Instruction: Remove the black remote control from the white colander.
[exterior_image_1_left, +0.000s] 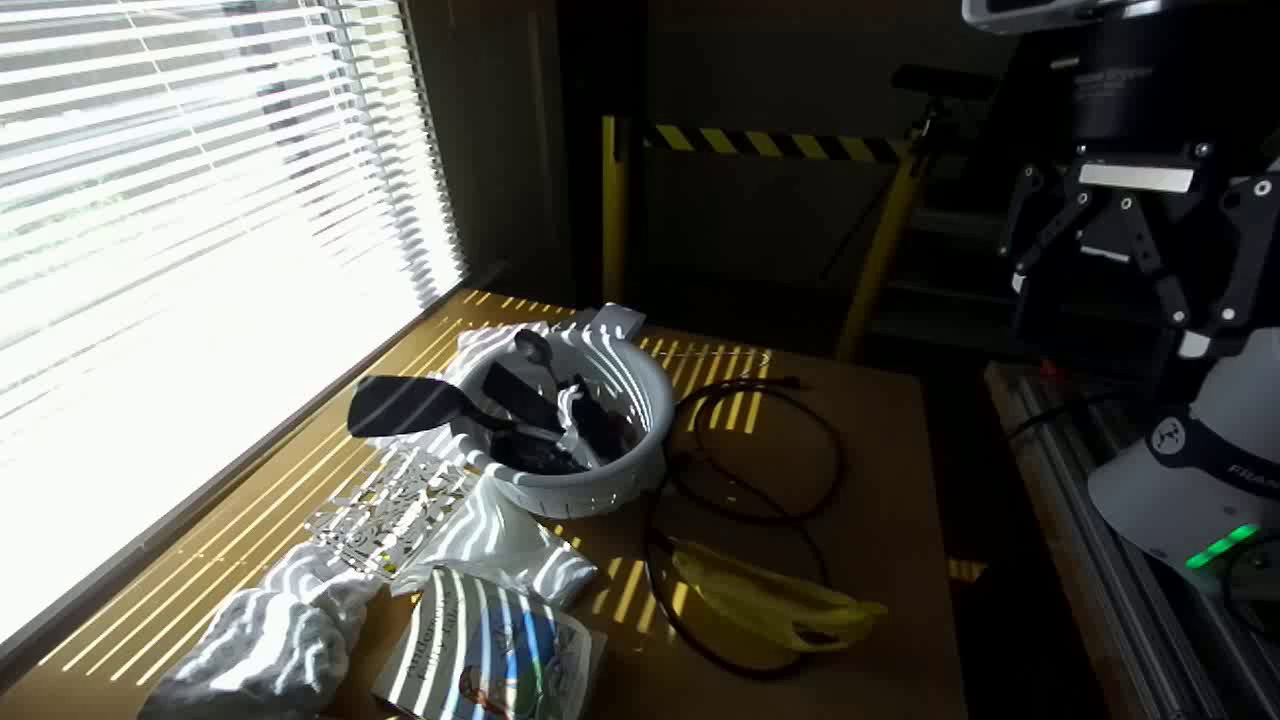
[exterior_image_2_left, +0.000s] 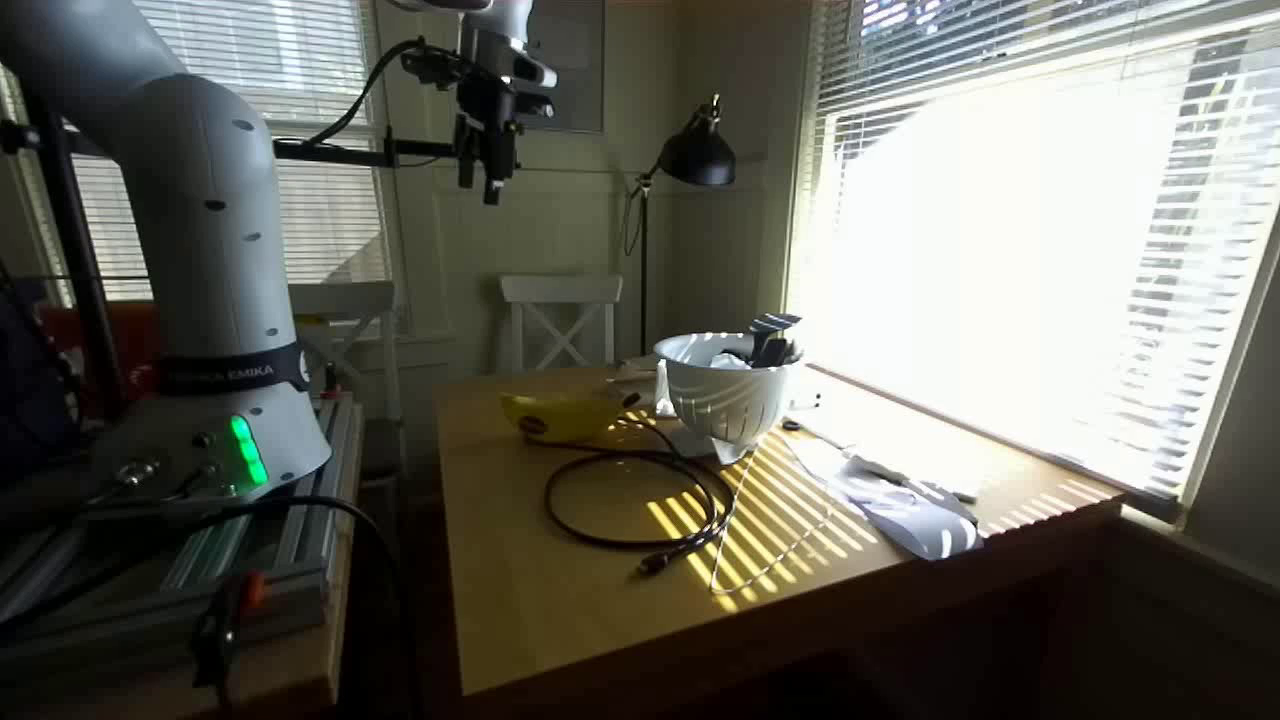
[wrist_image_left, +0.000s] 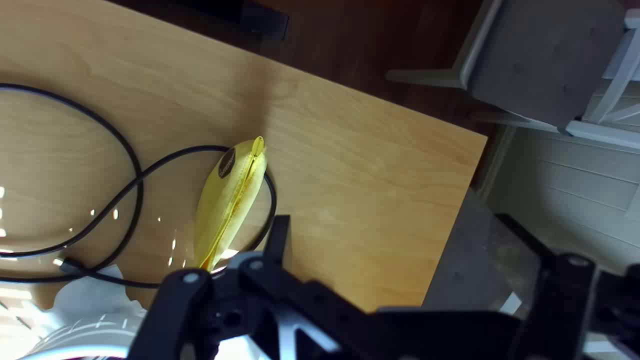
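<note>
Black and flat, the remote control (exterior_image_1_left: 521, 397) lay inside the white colander (exterior_image_1_left: 590, 497); a dark spatula (exterior_image_1_left: 405, 405) jutted over its left rim. Well apart and higher, the gripper (wrist_image_left: 392, 220) hung with jaws parted. In an exterior view, a book (exterior_image_1_left: 510, 650) near on the surface (exterior_image_1_left: 890, 480) read "Fairy Tales"; in an exterior view, the black base band (exterior_image_2_left: 210, 374) read "FRANKA EMIKA". Only the wrist view clearly showed the zip (wrist_image_left: 235, 201) on the yellow banana-shaped pouch (wrist_image_left: 212, 202).

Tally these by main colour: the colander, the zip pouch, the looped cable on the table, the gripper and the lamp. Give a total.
White: 1 (colander)
Yellow: 1 (zip pouch)
Black: 3 (looped cable, gripper, lamp)
Total: 5
</note>
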